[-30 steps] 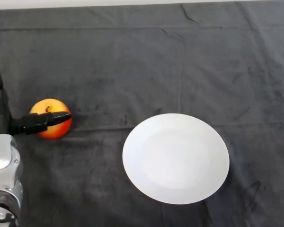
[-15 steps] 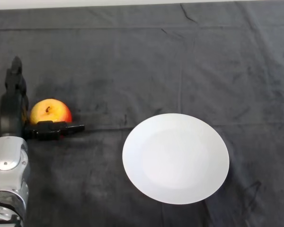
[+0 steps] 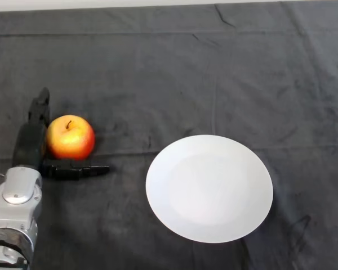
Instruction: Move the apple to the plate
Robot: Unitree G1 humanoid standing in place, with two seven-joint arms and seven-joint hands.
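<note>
At the table's left edge, the black left hand (image 3: 31,147) lies spread open, fingers straight beside the round red-yellow apple (image 3: 71,137), thumb below it, gripping nothing; the round white plate (image 3: 209,188) sits well apart.

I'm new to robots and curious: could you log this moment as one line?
stage: reaching | left hand: open, fingers straight beside and below apple | apple: on cloth, not gripped | plate: bare, to the right

The apple (image 3: 71,138) is red with a yellow patch round its stem, which points up. It sits on the dark cloth at the left of the table. The plate (image 3: 209,188) is white, round and bare, lying flat well apart from the apple, to its right and nearer the robot.
</note>
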